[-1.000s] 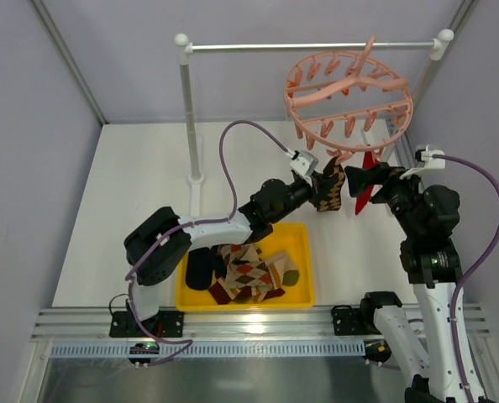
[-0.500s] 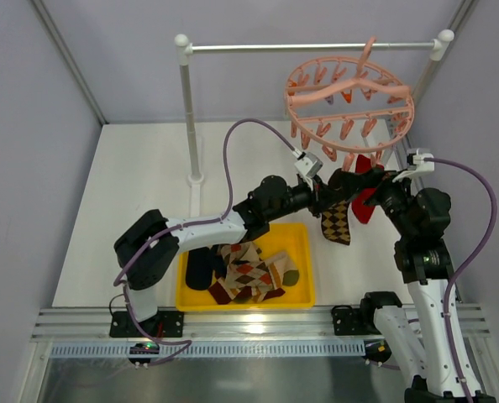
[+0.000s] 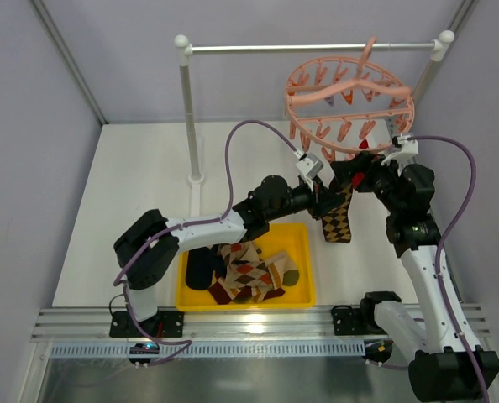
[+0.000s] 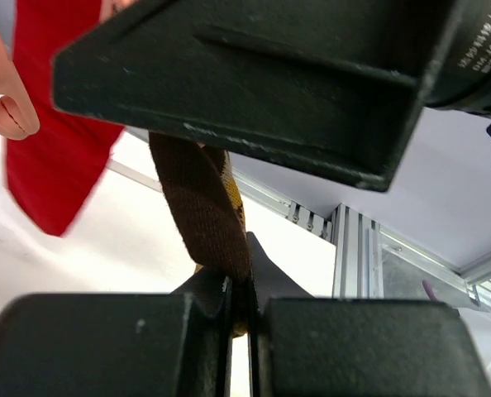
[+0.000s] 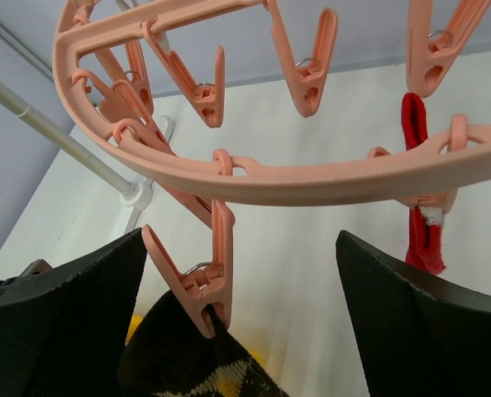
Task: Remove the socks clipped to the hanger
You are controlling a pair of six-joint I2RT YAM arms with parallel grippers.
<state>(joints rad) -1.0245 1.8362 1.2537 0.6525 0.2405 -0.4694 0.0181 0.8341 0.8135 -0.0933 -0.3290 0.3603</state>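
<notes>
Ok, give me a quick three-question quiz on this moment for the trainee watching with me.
1. True or false: the left hand is shut on the argyle sock.
2. Pick one: the right hand is A) shut on that sock, B) open on either side of the pink clip that holds that sock, C) lying flat on the table.
3. Which sock hangs clipped to the hanger with no hand on it?

Key: 1 true. 2 B. 3 the red sock.
</notes>
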